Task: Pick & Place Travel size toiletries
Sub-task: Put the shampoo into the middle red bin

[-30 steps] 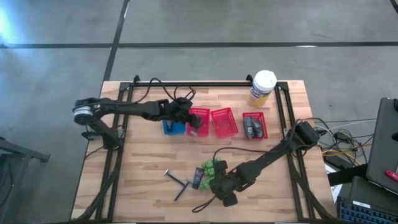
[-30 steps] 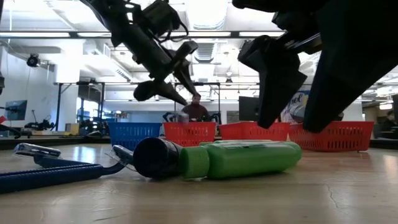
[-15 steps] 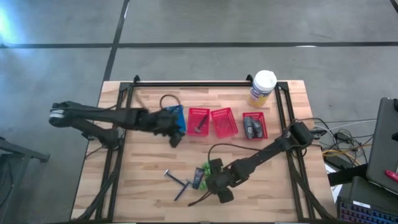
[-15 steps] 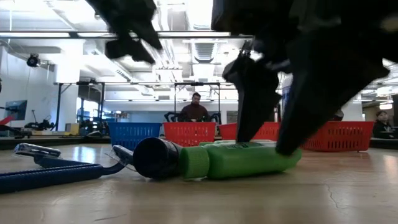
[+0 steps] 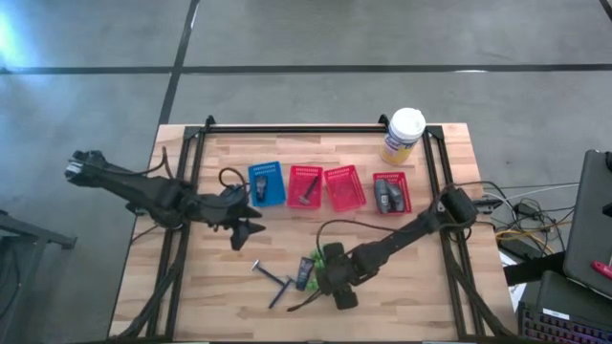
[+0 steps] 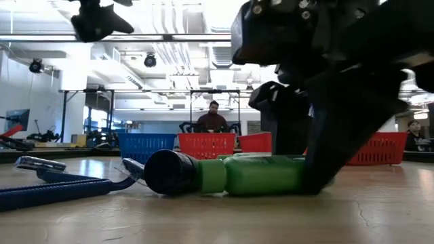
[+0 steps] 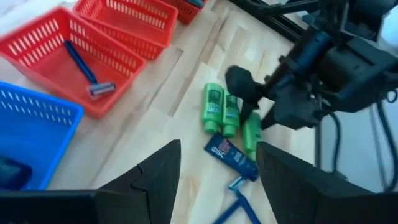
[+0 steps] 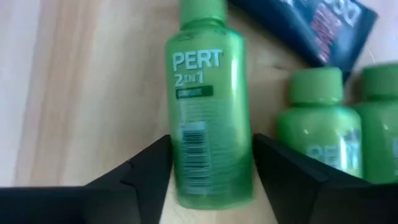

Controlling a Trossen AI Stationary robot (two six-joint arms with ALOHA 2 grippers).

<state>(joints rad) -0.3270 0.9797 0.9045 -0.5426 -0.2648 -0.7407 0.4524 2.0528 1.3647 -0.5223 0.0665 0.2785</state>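
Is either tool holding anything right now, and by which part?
Nothing held. Right tool is open, straddling a green bottle's lower body; left tool is open and empty.

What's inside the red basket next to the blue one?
One blue razor lies slanted in that red basket, its head toward the front wall. Nothing else shows inside it. The blue basket beside it holds something dark, mostly cut off from view.
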